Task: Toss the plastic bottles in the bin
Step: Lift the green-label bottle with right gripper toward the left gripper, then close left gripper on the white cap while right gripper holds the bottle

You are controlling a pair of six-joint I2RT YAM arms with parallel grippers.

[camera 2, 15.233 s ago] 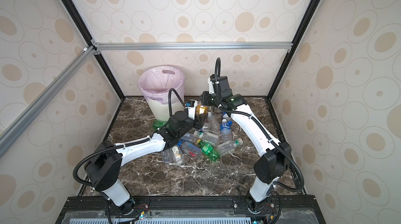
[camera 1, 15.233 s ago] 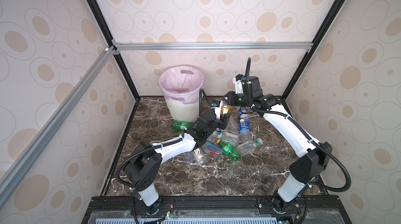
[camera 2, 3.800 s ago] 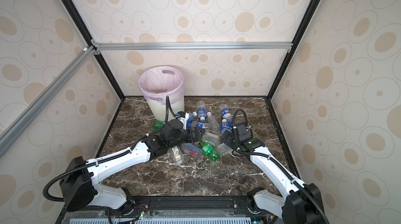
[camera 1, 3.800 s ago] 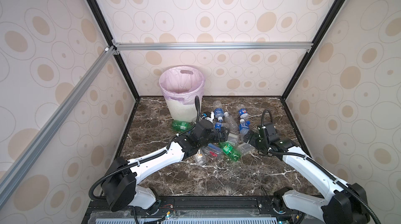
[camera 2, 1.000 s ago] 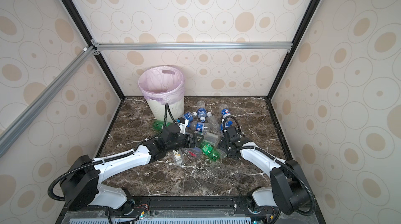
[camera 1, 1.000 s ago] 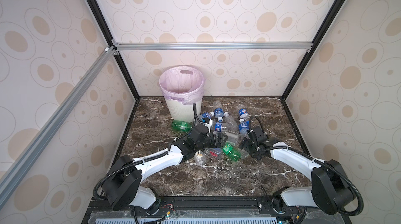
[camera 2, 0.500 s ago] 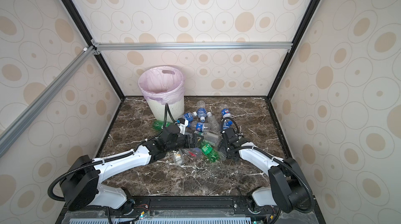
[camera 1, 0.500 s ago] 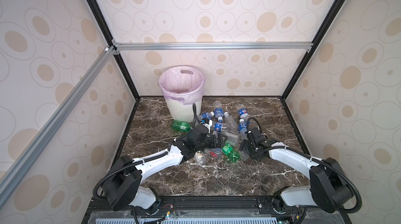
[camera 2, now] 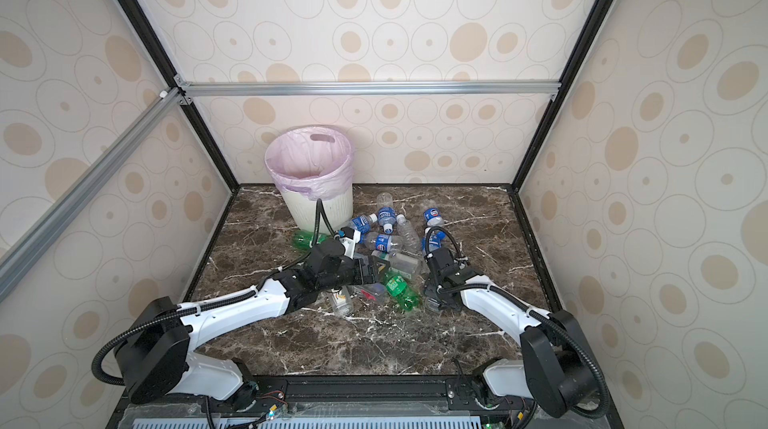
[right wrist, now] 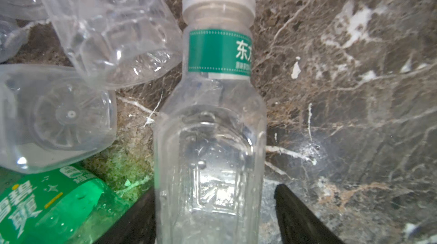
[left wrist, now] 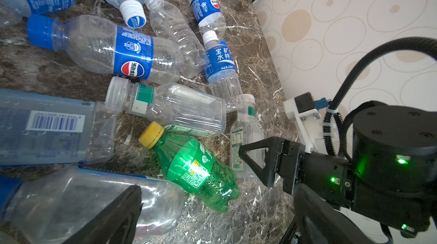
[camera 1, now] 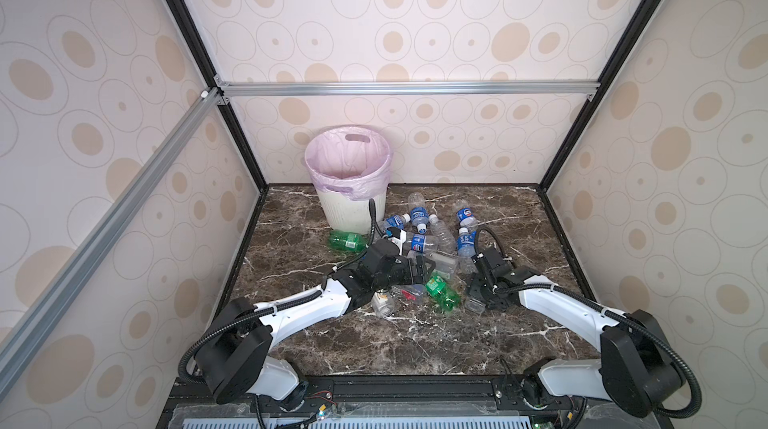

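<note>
- The right tool (right wrist: 215,188) straddles the lower body of a clear square-shouldered plastic bottle with a green neck label and a pale ribbed cap (right wrist: 210,134). This bottle lies flat on the dark marble counter (camera 1: 415,343) at the near right edge of the pile.
- The jaws stand apart. One finger lies against the bottle wall and the other shows a gap, so nothing is clamped yet.
- Risk: the wall is thin. A hard squeeze low on the body may buckle it and squirt the bottle out of the pads.
- Risk: the touching finger sits between this bottle and a green plastic bottle with a yellow cap (left wrist: 196,167). Closing may shove or trap the green bottle.
- The left tool (camera 1: 424,269) hovers over the middle of the pile with its jaws wide apart. Both fingers show in the left wrist view, but contact with the large clear bottle (left wrist: 94,202) beside them cannot be confirmed.
- Risk: the round white ribbed bin with a pale pink liner (camera 1: 345,213) stands at the back left, well apart from the grasp and beyond the left arm (camera 1: 299,310). A direct carry may strike that arm.
- Risk: the bin is much taller than the bottles. A low release hits its wall or rim and drops the bottle back onto the counter.
</note>
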